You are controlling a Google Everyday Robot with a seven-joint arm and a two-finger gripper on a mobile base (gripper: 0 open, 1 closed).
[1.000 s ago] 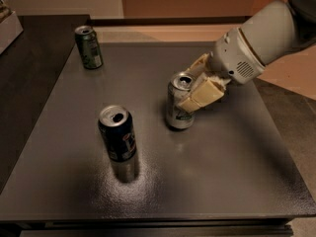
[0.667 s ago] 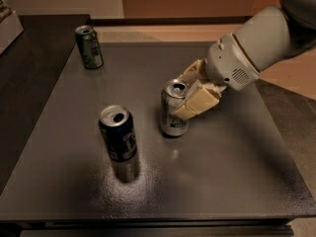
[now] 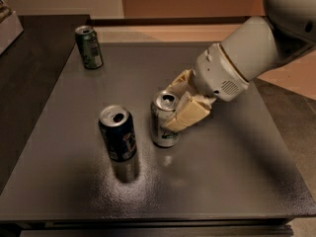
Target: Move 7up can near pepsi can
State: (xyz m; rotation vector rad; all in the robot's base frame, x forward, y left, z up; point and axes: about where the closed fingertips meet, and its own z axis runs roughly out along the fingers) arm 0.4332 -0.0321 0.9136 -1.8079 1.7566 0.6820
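The 7up can (image 3: 162, 125), silver-white with a green band at its base, stands upright near the middle of the dark table (image 3: 232, 172). My gripper (image 3: 174, 110) reaches in from the right and is opening around the 7up can, its tan fingers (image 3: 186, 115) wrapped around its right side. The pepsi can (image 3: 117, 134), dark blue with a silver top, stands upright just left of the 7up can, a small gap between them.
A dark green can (image 3: 89, 47) stands at the table's far left corner. My white arm (image 3: 247, 53) crosses in from the upper right. A pale box edge (image 3: 7, 26) sits at the far left.
My gripper has carried the 7up can leftward and toward the front, closing the gap to the pepsi can. The pepsi can and green can have not moved.
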